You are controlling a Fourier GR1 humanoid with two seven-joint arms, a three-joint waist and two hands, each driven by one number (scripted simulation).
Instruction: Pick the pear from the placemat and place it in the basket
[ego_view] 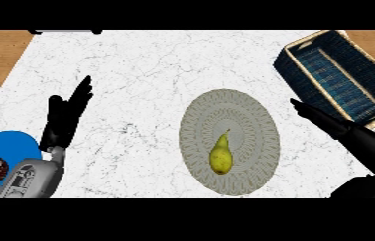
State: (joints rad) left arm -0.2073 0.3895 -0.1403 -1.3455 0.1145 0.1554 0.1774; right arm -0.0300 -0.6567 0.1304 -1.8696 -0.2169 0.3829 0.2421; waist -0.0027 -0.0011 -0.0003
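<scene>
**Head view, hidden or cut off**
- Basket (pixel 288 74): dark blue weave with a tan rim, at the desk's far right corner. Its right side runs out of view.
- Blue round item (pixel 16 145): at the desk's left edge, cut by the frame. The left forearm covers its near part, and I cannot tell what it is.
- Right robot hand (pixel 330 122): black, near the right edge just beside the basket's near wall. Its wrist is out of view, and its fingers are straight and hold nothing.

**Head view, task item**
- Pear (pixel 221 153): yellow-green with a slim neck and a broad base. It lies on its side with the stem toward the far edge, on the near half of the placemat (pixel 249 121). The placemat is a grey woven oval, right of the desk's (pixel 147 66) middle. The pear is apart from both hands.
- Left robot hand (pixel 64 118): by the left edge, with fingers straight and raised, holding nothing.
</scene>
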